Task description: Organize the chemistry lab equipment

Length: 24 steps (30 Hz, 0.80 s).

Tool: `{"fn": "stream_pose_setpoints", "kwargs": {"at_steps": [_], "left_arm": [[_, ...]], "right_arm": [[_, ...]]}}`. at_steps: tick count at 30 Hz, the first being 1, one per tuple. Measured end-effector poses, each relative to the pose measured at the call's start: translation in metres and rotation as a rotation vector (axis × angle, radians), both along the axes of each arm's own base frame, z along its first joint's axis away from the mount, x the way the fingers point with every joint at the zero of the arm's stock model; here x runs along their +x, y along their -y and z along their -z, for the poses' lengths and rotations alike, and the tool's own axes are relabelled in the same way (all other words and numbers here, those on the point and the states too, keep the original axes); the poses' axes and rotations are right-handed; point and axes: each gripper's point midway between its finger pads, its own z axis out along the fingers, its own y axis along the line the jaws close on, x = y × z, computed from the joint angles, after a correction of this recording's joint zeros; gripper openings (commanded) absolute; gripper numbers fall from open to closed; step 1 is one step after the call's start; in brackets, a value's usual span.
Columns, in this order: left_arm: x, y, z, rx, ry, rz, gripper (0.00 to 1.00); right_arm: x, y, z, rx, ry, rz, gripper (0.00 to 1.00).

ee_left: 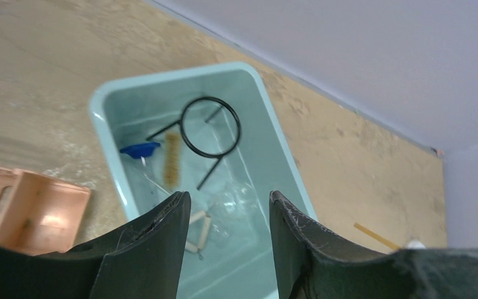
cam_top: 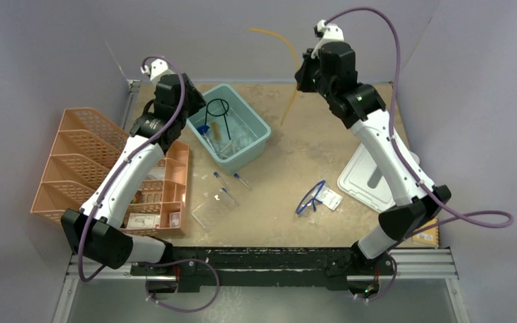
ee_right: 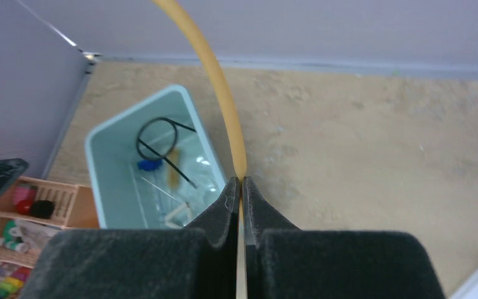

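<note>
Right tool clamped on amber rubber tubing — tube arcs up ahead; teal bin lies ahead-left of it. Left tool open, empty — over that teal bin.

A teal plastic bin sits at 11 o'clock on the worktop, with the black wire ring stand inside. Amber rubber tubing arcs up beside the right arm at 12 o'clock. Blue-framed safety glasses lie at 5 o'clock, the clear rack at 7 o'clock, and the blue-capped tubes just beyond it.
</note>
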Motion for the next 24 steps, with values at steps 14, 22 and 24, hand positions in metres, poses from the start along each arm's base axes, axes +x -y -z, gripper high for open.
{"fn": "stream_pose_setpoints", "kwargs": {"at_steps": [14,22,24], "left_arm": [[0.007,-0.087,-0.009,0.04,0.025,-0.308,0.49],[-0.001,-0.101,-0.018,0.048,0.051,-0.359,0.49],[-0.002,-0.102,-0.016,0.051,0.046,-0.358,0.49]], "right_arm": [[0.048,-0.093,-0.049,0.101,0.127,-0.234,0.0],[0.049,-0.142,-0.003,0.083,0.077,-0.314,0.0],[0.049,-0.154,0.014,0.077,0.054,-0.335,0.0]]}}
